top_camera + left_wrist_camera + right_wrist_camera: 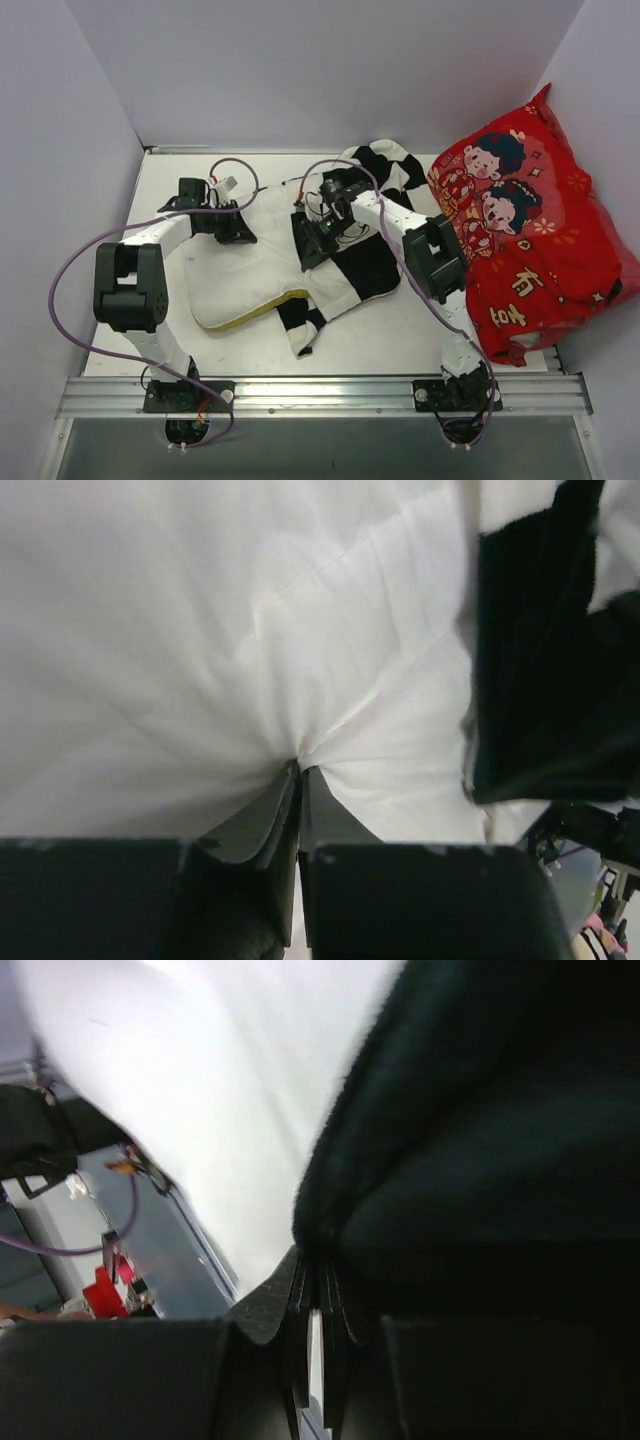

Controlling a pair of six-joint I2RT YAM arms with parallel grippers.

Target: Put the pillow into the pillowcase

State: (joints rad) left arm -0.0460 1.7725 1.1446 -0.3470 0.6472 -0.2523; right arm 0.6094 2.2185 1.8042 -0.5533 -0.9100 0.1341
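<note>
The cream-white pillow lies mid-table, its yellow edge band toward the front. Its right side runs into the black and white checkered pillowcase, which stretches to the back right. My left gripper sits on the pillow's far left part. In the left wrist view my left gripper is shut, pinching a gathered fold of the white pillow, with the pillowcase at the right. My right gripper is at the case's left edge. The right wrist view shows my right gripper shut on the dark pillowcase edge, the pillow behind.
A large red cartoon-printed cushion leans against the right wall, close to my right arm. White walls enclose the table on the left, back and right. An aluminium rail runs along the near edge.
</note>
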